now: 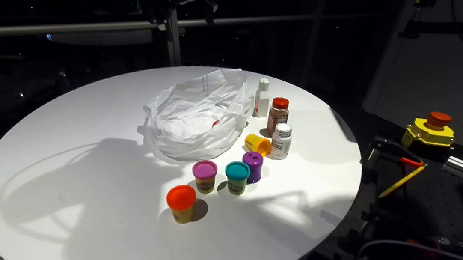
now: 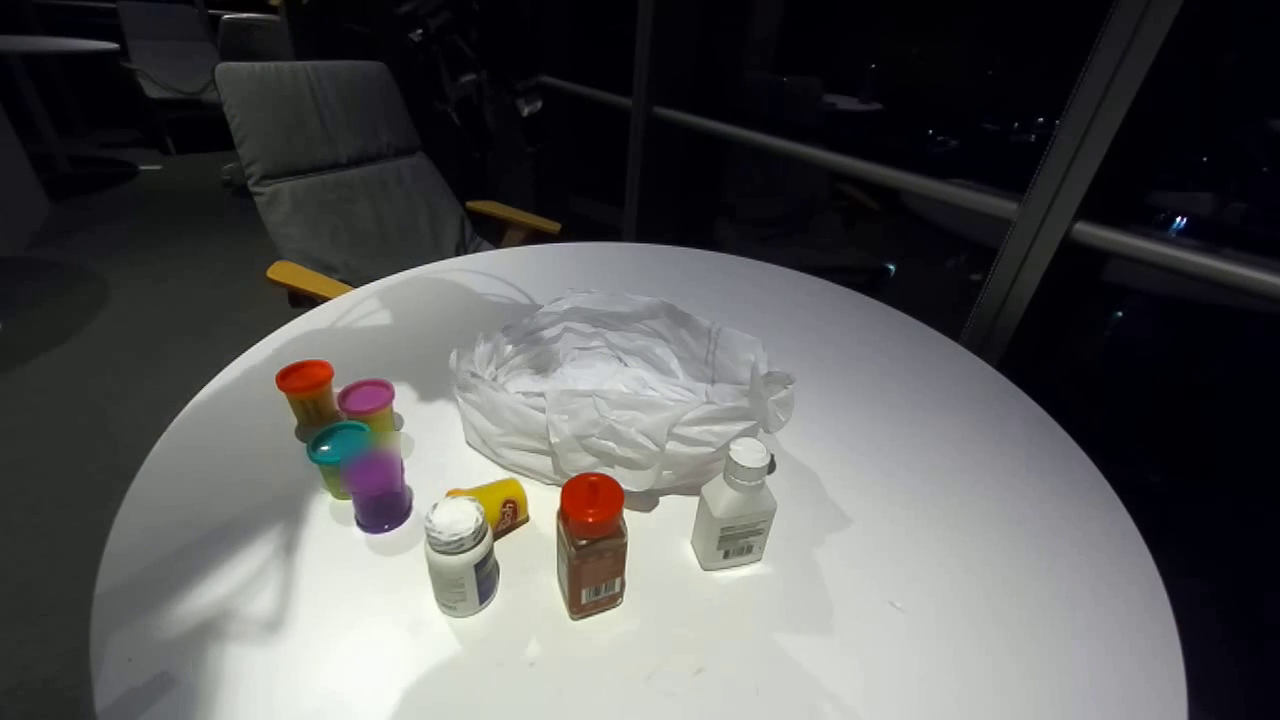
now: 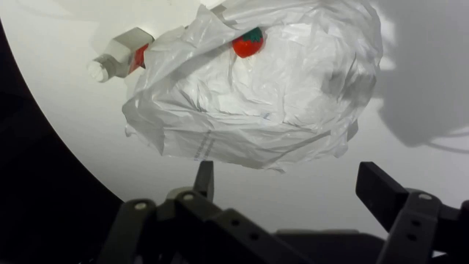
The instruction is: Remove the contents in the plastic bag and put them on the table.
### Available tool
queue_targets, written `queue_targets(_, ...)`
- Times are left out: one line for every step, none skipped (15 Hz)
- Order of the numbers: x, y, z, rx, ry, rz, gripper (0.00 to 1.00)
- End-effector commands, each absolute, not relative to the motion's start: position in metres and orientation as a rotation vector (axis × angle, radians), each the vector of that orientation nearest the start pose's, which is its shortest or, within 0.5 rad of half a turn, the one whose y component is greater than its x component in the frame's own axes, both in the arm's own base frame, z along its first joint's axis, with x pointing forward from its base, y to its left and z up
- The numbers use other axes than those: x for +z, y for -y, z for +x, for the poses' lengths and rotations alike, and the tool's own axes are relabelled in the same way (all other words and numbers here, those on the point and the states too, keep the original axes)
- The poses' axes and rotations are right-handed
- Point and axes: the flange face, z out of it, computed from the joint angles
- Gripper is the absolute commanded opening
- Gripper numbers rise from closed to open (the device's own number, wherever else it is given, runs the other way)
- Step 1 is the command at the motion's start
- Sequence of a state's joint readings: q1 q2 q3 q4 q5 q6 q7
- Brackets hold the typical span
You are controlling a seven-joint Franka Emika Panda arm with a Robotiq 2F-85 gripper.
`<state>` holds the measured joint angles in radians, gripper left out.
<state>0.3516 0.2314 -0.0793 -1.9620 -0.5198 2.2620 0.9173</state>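
The crinkled plastic bag (image 3: 234, 143) sits mouth up on the white table (image 1: 110, 246). Inside it lies a red thing with a green top (image 3: 248, 44). Beside the bag, contents stand on the table: pots with orange (image 1: 181, 197), pink (image 1: 204, 170) and teal lids (image 1: 237, 171), a purple pot (image 1: 253, 166), a white round bottle (image 2: 460, 560), a brown red-capped bottle (image 2: 592, 560) and a white flat-sided bottle (image 2: 735, 520). A yellow pot (image 1: 257, 144) lies on its side. My gripper (image 3: 285, 172) is open, nothing between its fingers, over the bag's edge in the wrist view.
Past the table's rim in an exterior view are a yellow box with a red button (image 1: 429, 133) and a yellow pencil (image 1: 403, 181). A grey chair (image 2: 340, 170) stands behind the table, near a metal window rail (image 2: 850, 160).
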Motion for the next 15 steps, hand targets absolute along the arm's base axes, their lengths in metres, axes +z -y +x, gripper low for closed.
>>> queue_targets(0.359,-0.166,0.645,-0.424,-0.406,-3.453,1.0)
queue_targets(0.353,-0.167,0.656,-0.376,-0.369,-3.452,1.0)
queue_targets(0.346,-0.168,0.666,-0.34,-0.344,-3.456,1.0)
queue_targets(0.337,-0.167,0.677,-0.291,-0.328,-3.438,1.0)
queue_targets(0.326,-0.167,0.686,-0.232,-0.322,-3.426,1.0)
queue_targets(0.318,-0.166,0.694,-0.167,-0.314,-3.41,1.0)
queue_targets(0.308,-0.164,0.7,-0.103,-0.317,-3.409,1.0)
queue_targets(0.298,-0.162,0.707,-0.047,-0.323,-3.403,1.0)
queue_targets(0.289,-0.159,0.713,-0.011,-0.355,-3.406,1.0)
queue_targets(0.277,-0.156,0.719,0.028,-0.373,-3.395,1.0)
queue_targets(0.267,-0.156,0.725,0.056,-0.394,-3.385,1.0)
queue_targets(0.254,-0.154,0.73,0.097,-0.411,-3.37,1.0)
queue_targets(0.243,-0.153,0.734,0.123,-0.428,-3.363,1.0)
queue_targets(0.229,-0.15,0.738,0.148,-0.453,-3.357,1.0)
queue_targets(0.214,-0.147,0.741,0.175,-0.482,-3.357,1.0)
